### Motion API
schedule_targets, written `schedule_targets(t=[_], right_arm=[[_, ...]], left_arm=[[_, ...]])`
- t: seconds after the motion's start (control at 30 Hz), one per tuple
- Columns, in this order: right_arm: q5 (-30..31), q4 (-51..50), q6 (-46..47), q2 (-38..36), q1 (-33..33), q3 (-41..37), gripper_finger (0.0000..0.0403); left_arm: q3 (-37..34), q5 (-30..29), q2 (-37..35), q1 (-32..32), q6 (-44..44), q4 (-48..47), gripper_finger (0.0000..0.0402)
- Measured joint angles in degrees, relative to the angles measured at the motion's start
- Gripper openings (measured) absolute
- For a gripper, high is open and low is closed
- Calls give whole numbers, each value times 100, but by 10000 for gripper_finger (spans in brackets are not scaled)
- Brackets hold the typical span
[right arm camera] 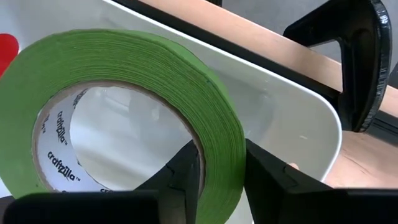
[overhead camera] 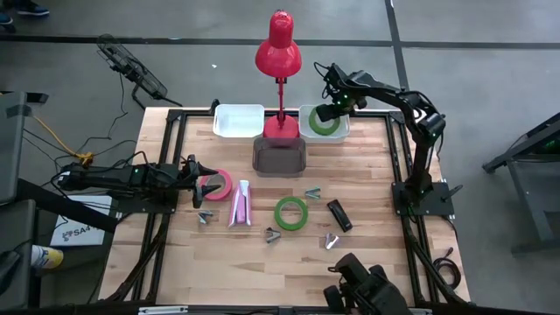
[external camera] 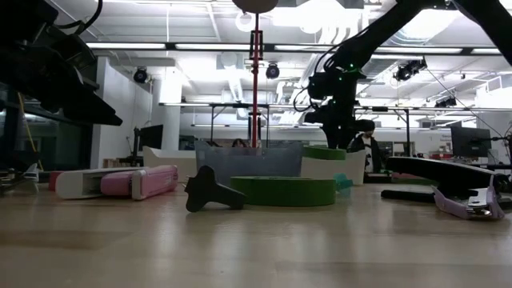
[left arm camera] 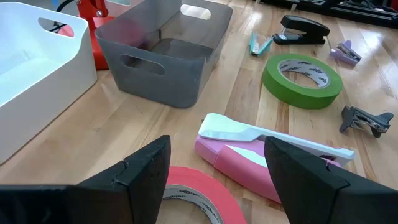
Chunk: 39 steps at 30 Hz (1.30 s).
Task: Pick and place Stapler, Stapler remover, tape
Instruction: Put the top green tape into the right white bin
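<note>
The red lamp (overhead camera: 278, 52) is hiding part of the table's back edge. Right of its post, the right gripper (right arm camera: 221, 171) is pinching a green tape ring (right arm camera: 118, 118) over the white bin (right arm camera: 298, 130). Left of the lamp base, the left gripper (left arm camera: 217, 168) is hovering spread above the pink tape (left arm camera: 199, 193), which is partly cut off from view.

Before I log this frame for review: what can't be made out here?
- Pink tape: left wrist view, mostly cut off by the edge and the left fingers.
- Small clips near the stapler: high view, too small to identify.
- Green tape in the white bin: right wrist view, whether it rests on the floor is hidden.
</note>
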Motion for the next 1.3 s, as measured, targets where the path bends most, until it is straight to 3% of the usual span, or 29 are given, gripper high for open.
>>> schedule_targets(t=[1.3], right_arm=[[-66, -66, -359, 0, -7, 0, 116]], left_arm=[[0, 2, 0, 2, 0, 0, 257]])
